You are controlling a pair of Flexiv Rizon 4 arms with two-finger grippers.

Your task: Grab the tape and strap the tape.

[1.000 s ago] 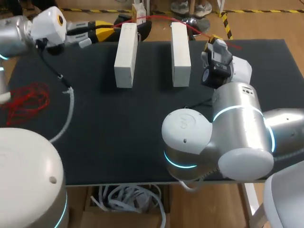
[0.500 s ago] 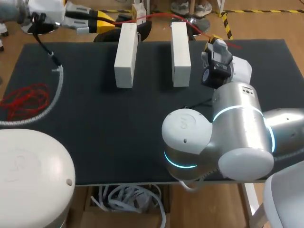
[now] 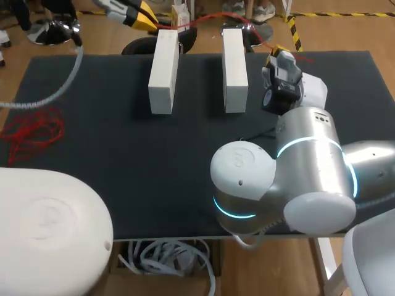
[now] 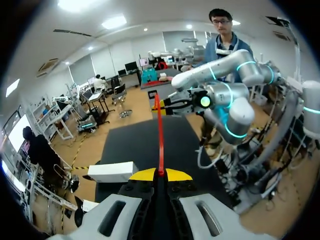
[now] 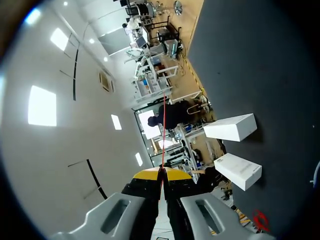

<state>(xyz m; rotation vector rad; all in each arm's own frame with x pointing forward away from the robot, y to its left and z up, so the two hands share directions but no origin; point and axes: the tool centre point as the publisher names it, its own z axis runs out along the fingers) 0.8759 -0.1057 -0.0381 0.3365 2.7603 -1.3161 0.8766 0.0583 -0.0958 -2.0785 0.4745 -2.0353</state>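
Left pincer (image 4: 160, 174) is clamped shut on the red tape (image 4: 160, 131). Its yellow tips meet on the strip, which runs out at 12 o'clock toward my other arm.

Change, head view:
- Left arm (image 3: 49, 237) has swung. A second ago its pincer hung by the desk's (image 3: 123, 172) far edge at 11 o'clock. Half a second ago it was a little farther out. Now it sits past that edge at 11 o'clock, just beside the far end of the left white block (image 3: 163, 73).
- The arm's big white joint now fills more of the 7 o'clock corner.
- Loose red tangle (image 3: 31, 132) at 9 o'clock: no change.
- Both blocks are unmoved, the right white block (image 3: 234, 61) included.
- The tape now spans behind the far ends of both blocks, from one pincer to the other. Its left end has gone with the left pincer.
- Right pincer (image 5: 162, 172) at 1 o'clock has held position, closed on the tape's other end.

Reading: the grab looks done, with the tape held at both ends. Strapping is not yet done. The strip hangs off the desk and lies on neither block, as far as I can tell.
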